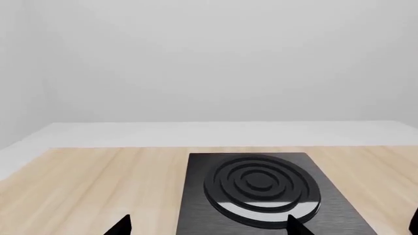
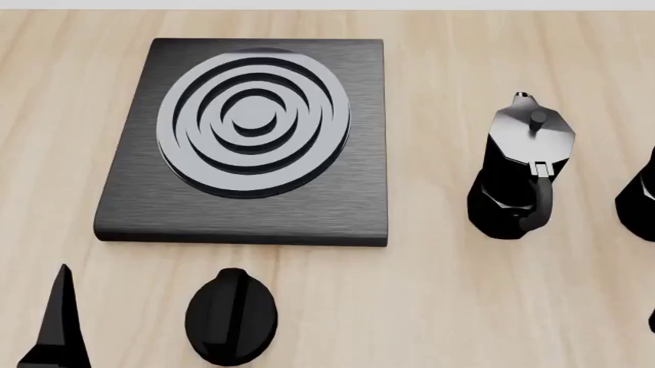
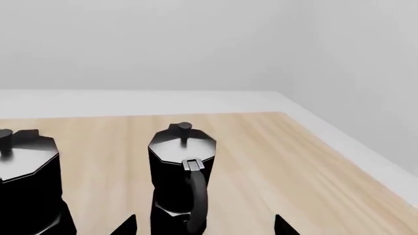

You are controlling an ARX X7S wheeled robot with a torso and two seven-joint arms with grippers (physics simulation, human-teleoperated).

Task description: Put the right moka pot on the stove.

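Stove (image 2: 251,138) sits flat on the wooden table (image 2: 450,291), burner rings bare. Knob (image 2: 232,314) lies just in front of it. In the head view, two upright pots to its right: twin (image 2: 520,170), then right pot (image 2: 642,198) cut by the frame edge, both apart from the stove. Right gripper (image 3: 203,224) is wide, tips short of the right pot. Left gripper (image 1: 207,226) is wide, empty, near the stove's front edge.

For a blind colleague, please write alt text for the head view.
A flat black square stove with grey concentric rings lies on a light wooden table; a black faceted moka pot stands upright to its right, a round black knob nearer.
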